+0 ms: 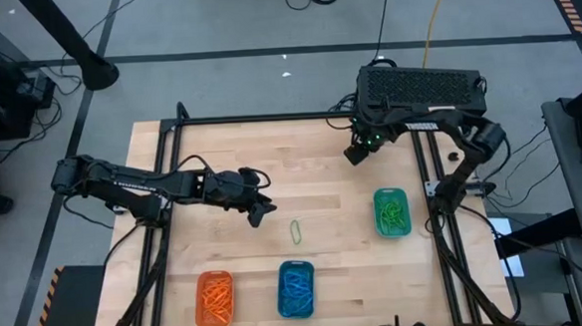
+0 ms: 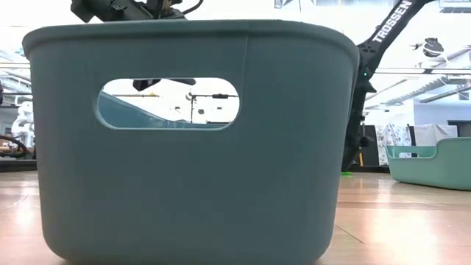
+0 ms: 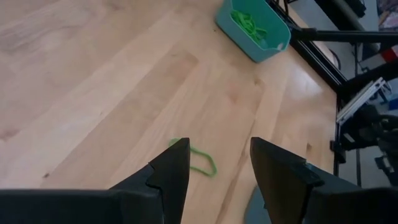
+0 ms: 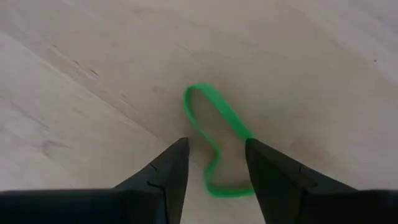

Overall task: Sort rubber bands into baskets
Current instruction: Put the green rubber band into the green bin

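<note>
Nearest me, along the near edge of the wooden table (image 1: 220, 147), sit two of the baskets. The orange basket (image 1: 215, 297) is on the left, with orange rubber bands (image 1: 216, 301) heaped inside. The blue basket (image 1: 296, 288) is just to its right and holds blue rubber bands (image 1: 297, 290).

A little farther in, about mid-table, a single green rubber band (image 1: 296, 231) (image 3: 208, 160) lies flat on the bare wood, apart from every basket. Just left of it and slightly farther back hangs the left gripper (image 1: 261, 212) (image 3: 217, 146), on an arm stretched in from the left side. Its fingers stand spread and released, with nothing between them. From its wrist camera the loose band shows just beyond the fingertips.

Off to the right, at about the same depth, the teal-green basket (image 1: 390, 212) (image 3: 252, 31) stands close to the right-hand frame rail. A tangle of green rubber bands (image 1: 390, 214) (image 3: 249, 22) lies inside it.

Farthest back, toward the far right of the table, is the right gripper (image 1: 353, 155) (image 4: 214, 146), pointing down at the wood. Its fingers are apart and not clenched. Its wrist camera shows another green band (image 4: 227, 114) lying on the table, with the fingertips straddling it. One end of that loop runs under a fingertip, and I cannot tell whether the finger touches it.
</note>
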Controlling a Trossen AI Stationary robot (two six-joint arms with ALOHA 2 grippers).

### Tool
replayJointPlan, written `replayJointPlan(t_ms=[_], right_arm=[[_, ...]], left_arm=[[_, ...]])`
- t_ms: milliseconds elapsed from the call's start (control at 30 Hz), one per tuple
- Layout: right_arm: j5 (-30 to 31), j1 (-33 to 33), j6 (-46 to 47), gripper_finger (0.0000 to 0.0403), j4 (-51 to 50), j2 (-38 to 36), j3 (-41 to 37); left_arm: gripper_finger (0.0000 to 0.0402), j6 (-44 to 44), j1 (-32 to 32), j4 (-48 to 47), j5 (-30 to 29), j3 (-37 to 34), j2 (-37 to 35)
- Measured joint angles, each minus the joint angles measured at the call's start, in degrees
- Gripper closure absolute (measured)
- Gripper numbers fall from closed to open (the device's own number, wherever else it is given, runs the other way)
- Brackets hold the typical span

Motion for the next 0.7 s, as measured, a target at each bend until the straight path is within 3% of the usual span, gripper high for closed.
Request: replayJointPlan(t_ms=[200,433,700], right_arm=[[0.1,-0.4,-1.5,0.0267,-0.7,2.2,0.3],[-1.7,-0.4,-2.3,0.0388,-3.0,2.4,0.3],[-6.9,2.0,-0.2,0.0401,-10.5,0.2,2.5]], left_arm=[[0.0226,-0.9,0.0,0.0,-1.6,0.0,0.0],[0.0226,-1.4,0.0,-0.1,-3.6,0.0,0.0],[0.0226,4.8,0.0,-0.4,-5.4,0.0,0.0]])
